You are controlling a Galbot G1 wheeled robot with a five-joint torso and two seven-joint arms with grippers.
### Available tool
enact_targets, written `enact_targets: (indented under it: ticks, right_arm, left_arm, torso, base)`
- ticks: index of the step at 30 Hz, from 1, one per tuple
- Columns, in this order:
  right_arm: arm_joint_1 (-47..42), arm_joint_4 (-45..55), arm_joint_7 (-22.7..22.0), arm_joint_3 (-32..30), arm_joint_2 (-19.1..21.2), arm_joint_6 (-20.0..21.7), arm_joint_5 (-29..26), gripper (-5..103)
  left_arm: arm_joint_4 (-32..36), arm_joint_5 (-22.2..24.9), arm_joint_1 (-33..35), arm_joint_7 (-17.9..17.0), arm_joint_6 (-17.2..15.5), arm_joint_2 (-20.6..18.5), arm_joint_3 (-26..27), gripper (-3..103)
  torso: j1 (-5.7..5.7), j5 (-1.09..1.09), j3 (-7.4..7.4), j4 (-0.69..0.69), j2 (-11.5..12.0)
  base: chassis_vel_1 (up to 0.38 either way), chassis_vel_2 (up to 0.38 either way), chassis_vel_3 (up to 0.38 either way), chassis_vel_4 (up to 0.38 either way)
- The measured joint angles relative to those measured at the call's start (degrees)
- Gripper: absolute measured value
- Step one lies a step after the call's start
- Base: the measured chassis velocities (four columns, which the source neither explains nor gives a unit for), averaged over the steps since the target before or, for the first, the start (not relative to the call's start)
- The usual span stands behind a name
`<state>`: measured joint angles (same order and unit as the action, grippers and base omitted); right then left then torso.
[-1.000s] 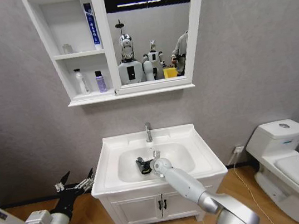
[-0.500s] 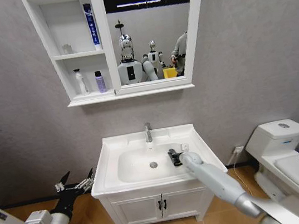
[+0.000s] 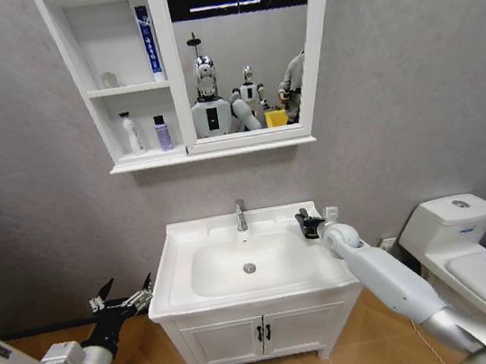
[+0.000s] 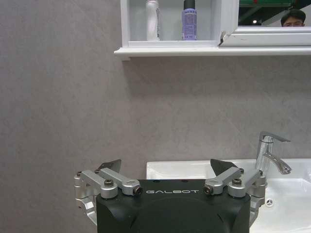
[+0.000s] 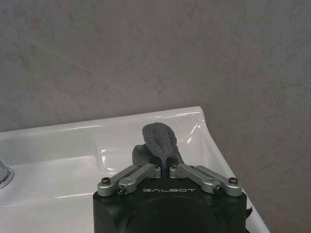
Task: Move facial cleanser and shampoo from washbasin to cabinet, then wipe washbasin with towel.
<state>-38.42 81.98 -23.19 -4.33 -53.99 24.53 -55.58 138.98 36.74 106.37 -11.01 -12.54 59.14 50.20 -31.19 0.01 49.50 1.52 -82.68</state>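
The right end effector (image 3: pixel 307 223) is pinching the dark grey towel (image 5: pixel 156 144) tightly between its closed fingers, pressing it onto the back right corner of the white washbasin (image 3: pixel 179 246), beside the chrome tap (image 3: pixel 240 213). The left end effector (image 3: pixel 121 299) is hovering wide open and holding nothing, off the basin's left side, below the wall cabinet (image 3: pixel 81 78), which is holding two bottles (image 4: pixel 189 22) on its lowest shelf.

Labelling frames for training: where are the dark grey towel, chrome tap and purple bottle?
dark grey towel (image 5: pixel 156 143), right wrist view, its upper fold.
chrome tap (image 3: pixel 240 213), head view, its body.
purple bottle (image 4: pixel 189 24), left wrist view, its label.
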Motion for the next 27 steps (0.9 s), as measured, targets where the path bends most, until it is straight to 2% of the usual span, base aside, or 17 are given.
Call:
enact_targets:
  ticks: [6, 16, 17, 18, 20, 23, 26, 27]
  right_arm:
    - [-6.7, 1.6, 0.6, -2.4, 1.3, 0.3, 1.5, 3]
    - [-8.7, -2.5, 4.7, -4.8, 0.6, -2.3, 7.3, 1]
    - [-9.0, -2.5, 5.5, -5.0, 0.7, -2.7, 7.5, 7]
    - [-9.0, -2.5, 5.5, -5.0, 0.7, -2.7, 7.5, 7]
    - [-9.3, -2.6, 6.9, -5.4, 0.7, -3.9, 8.1, 17]
    - [-9.3, -2.8, 7.7, -5.4, 0.6, -4.9, 8.7, 22]
    - [-9.6, -2.2, 8.5, -5.3, 0.5, -6.6, 9.3, 39]
    - [-9.6, -2.2, 8.5, -5.3, 0.5, -6.6, 9.3, 39]
  left_arm:
    - [0.0, 0.0, 0.0, 0.0, 0.0, 0.0, 0.0, 100]
    - [0.0, 0.0, 0.0, 0.0, 0.0, 0.0, 0.0, 100]
    - [0.0, 0.0, 0.0, 0.0, 0.0, 0.0, 0.0, 100]
    - [0.0, 0.0, 0.0, 0.0, 0.0, 0.0, 0.0, 100]
    - [0.0, 0.0, 0.0, 0.0, 0.0, 0.0, 0.0, 100]
    - [0.0, 0.0, 0.0, 0.0, 0.0, 0.0, 0.0, 100]
    - [0.0, 0.0, 0.0, 0.0, 0.0, 0.0, 0.0, 100]
    - [0.0, 0.0, 0.0, 0.0, 0.0, 0.0, 0.0, 100]
  torso:
    - [0.0, 0.01, 0.0, 0.02, 0.0]
    - [0.0, -0.02, -0.01, -0.03, 0.0]
    - [0.0, -0.02, 0.0, -0.02, 0.0]
    - [0.0, -0.02, 0.0, -0.02, 0.0]
    - [0.0, -0.01, 0.0, 0.0, 0.0]
    - [0.0, -0.01, 0.0, 0.0, 0.0]
    - [0.0, -0.01, 0.01, -0.01, 0.0]
    - [0.0, -0.01, 0.01, -0.01, 0.0]
  base:
    - [0.0, 0.0, 0.0, 0.0]
    - [0.0, 0.0, 0.0, 0.0]
    - [0.0, 0.0, 0.0, 0.0]
    - [0.0, 0.0, 0.0, 0.0]
    - [0.0, 0.0, 0.0, 0.0]
    - [0.0, 0.0, 0.0, 0.0]
    - [0.0, 0.0, 0.0, 0.0]
    - [0.0, 0.0, 0.0, 0.0]
